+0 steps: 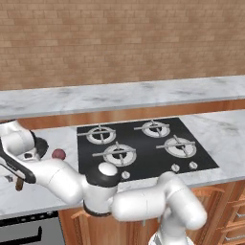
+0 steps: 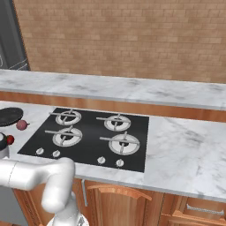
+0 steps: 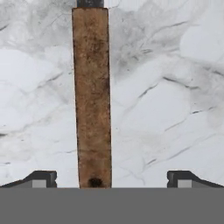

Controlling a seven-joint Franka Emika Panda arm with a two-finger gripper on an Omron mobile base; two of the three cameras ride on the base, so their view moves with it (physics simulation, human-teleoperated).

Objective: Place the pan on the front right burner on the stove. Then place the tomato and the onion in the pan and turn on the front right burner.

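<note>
The pan's brown wooden handle (image 3: 92,96) runs straight up the hand view over the marble counter. My gripper (image 3: 113,180) is open just above it, with one dark fingertip (image 3: 43,178) on each side and a gap to the wood. The black pan (image 2: 9,115) lies on the counter left of the stove (image 2: 88,132). The dull maroon onion (image 2: 21,125) and the glossy red tomato (image 2: 9,140) sit beside it. In the left base view my arm reaches left over the counter, past the onion (image 1: 58,154), half covering the pan (image 1: 41,146). The front right burner (image 1: 176,146) is bare.
White knobs (image 2: 101,160) line the stove's front edge. A raised marble ledge (image 1: 119,95) runs behind the cooktop below a brick wall. Open marble counter (image 2: 185,145) lies right of the stove. Wooden cabinets and drawers stand below.
</note>
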